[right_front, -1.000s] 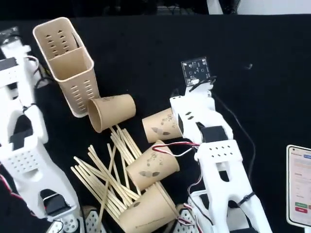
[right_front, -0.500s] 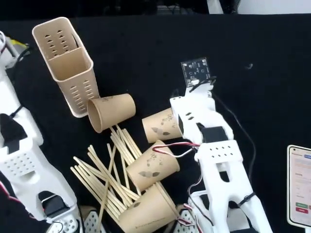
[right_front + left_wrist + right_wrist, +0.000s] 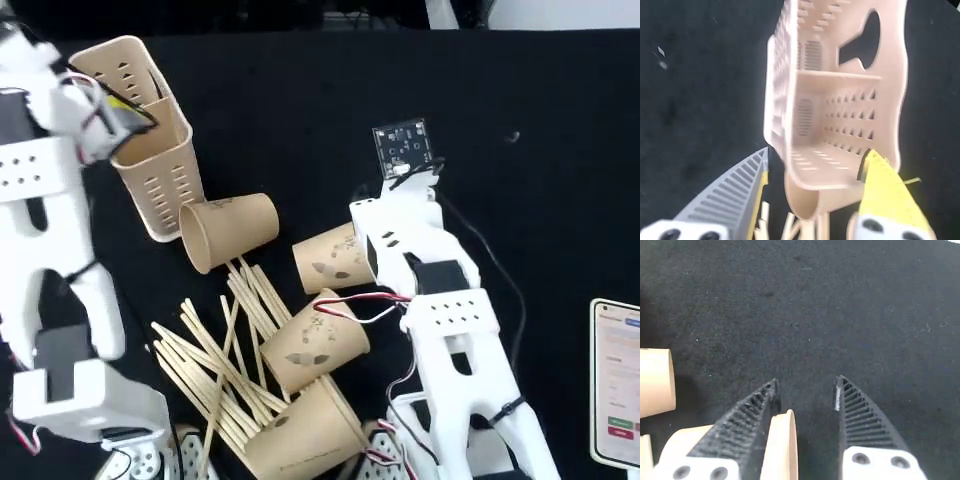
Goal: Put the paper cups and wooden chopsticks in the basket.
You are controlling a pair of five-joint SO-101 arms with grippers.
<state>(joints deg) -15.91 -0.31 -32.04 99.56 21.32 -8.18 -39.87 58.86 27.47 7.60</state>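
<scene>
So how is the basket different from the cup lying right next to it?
The basket stands upright; the cup lies on its side. The basket is boxy, with rows of holes and a divider inside; the cup is round, with no holes. The basket is bigger than the cup. Both are light brown.

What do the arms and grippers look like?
Shells of the left arm and right arm are white plastic, motors black. Red, white and black wires and a black circuit board sit on the right arm. The right gripper: two dark ribbed fingers; left gripper: one grey ribbed, one yellow.
</scene>
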